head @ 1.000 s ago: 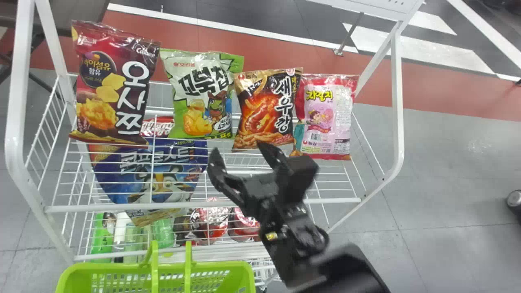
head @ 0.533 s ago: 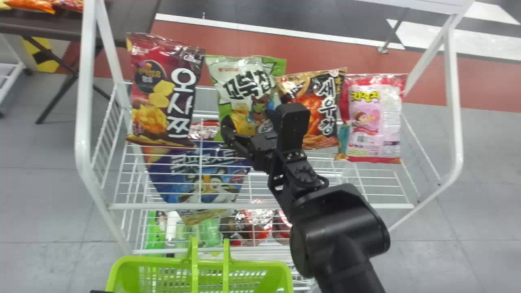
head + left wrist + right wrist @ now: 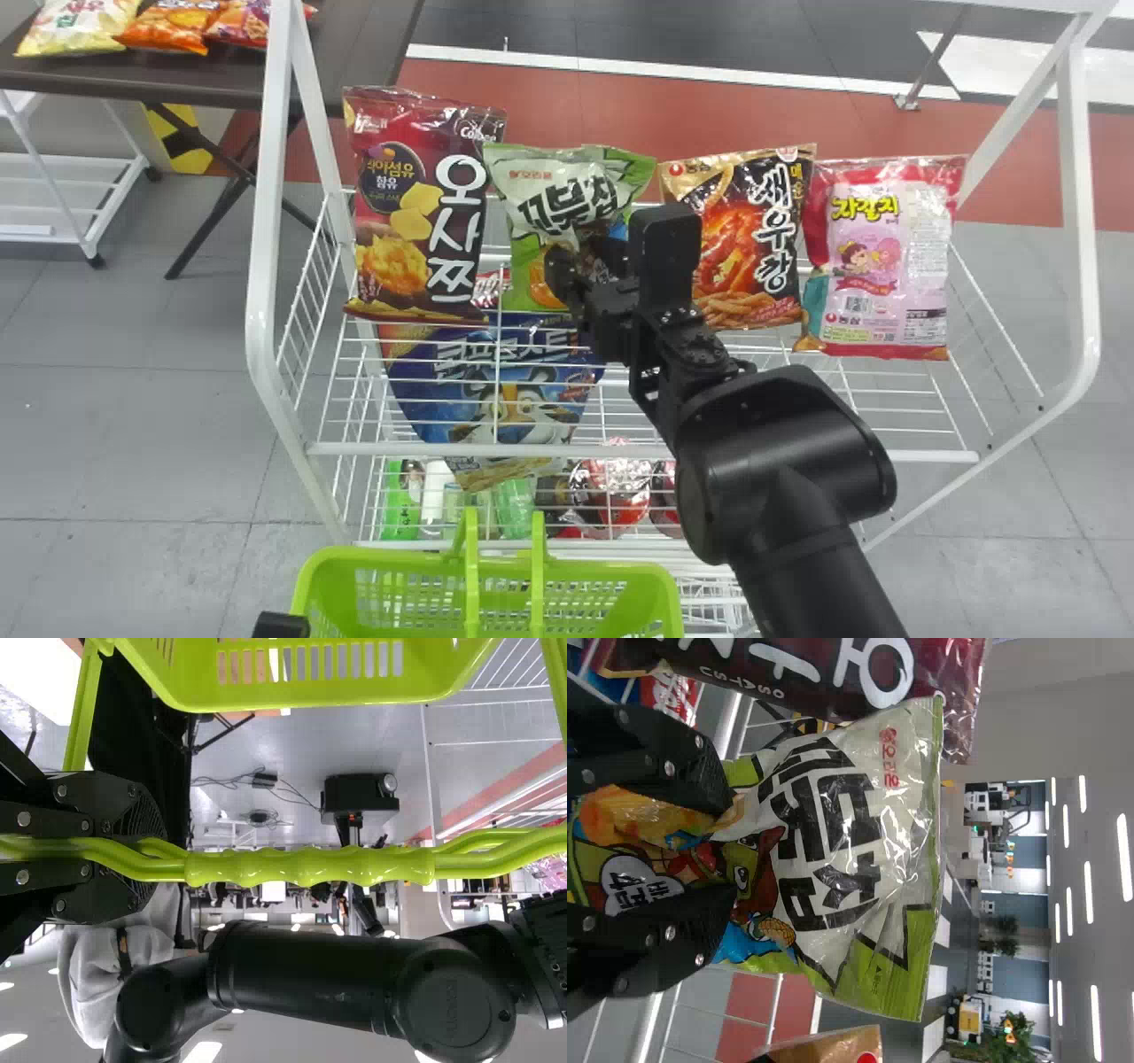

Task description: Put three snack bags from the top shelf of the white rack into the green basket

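Head view, white rack [image 3: 354, 449]: upright, its wire top shelf holding four snack bags in a row.
Small snack packets [image 3: 168, 27]: on the dark table [image 3: 363, 62], beyond the rack's left end.
Left gripper [image 3: 281, 625]: at the bottom edge, on the near side of the rack's left end; in the left wrist view its fingers [image 3: 106, 802] are closed around the green basket handle [image 3: 310, 866].
Dark red snack bag [image 3: 421, 213]: on the rack's top shelf, at its left end.
Green basket [image 3: 354, 554]: before the rack's near side, toward its left.
Blue bag [image 3: 496, 381]: below the rack's top shelf, seen through the wires.
Green-and-white snack bag [image 3: 567, 190]: left of centre on the rack's top shelf, creased at its middle.
Right gripper [image 3: 586, 266]: over the rack's top shelf, fingers partly closed with the green-and-white snack bag squeezed between them.
Black-and-orange snack bag [image 3: 744, 239]: right of centre on the rack's top shelf.
Pink snack bag [image 3: 886, 257]: at the right of the rack's row.
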`<state>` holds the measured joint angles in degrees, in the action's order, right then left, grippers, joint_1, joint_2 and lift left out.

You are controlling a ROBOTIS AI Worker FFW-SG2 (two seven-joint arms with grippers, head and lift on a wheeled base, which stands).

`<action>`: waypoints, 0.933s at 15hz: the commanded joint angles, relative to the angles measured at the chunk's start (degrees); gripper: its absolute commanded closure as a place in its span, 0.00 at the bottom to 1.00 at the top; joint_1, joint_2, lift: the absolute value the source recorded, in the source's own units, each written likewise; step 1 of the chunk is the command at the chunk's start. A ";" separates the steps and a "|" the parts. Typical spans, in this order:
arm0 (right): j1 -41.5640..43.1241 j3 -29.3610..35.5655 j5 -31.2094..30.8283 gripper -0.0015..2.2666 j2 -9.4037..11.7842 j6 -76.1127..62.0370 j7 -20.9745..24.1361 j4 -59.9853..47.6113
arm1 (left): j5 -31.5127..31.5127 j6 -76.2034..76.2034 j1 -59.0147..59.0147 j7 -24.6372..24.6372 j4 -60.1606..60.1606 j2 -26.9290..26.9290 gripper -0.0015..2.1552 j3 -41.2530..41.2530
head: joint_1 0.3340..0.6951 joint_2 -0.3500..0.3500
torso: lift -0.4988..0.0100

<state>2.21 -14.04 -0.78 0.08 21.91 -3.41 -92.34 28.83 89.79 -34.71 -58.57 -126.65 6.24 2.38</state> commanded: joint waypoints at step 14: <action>-29.80 4.81 0.87 0.89 5.11 11.27 -3.35 -42.31 | -0.09 0.24 -0.10 0.30 -1.49 -0.61 1.00 0.08 | 1.00 0.23 | 0.98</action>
<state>-23.42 -10.25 0.02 4.04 31.28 -6.79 -129.28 28.70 89.79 -34.80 -58.33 -127.72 5.75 2.23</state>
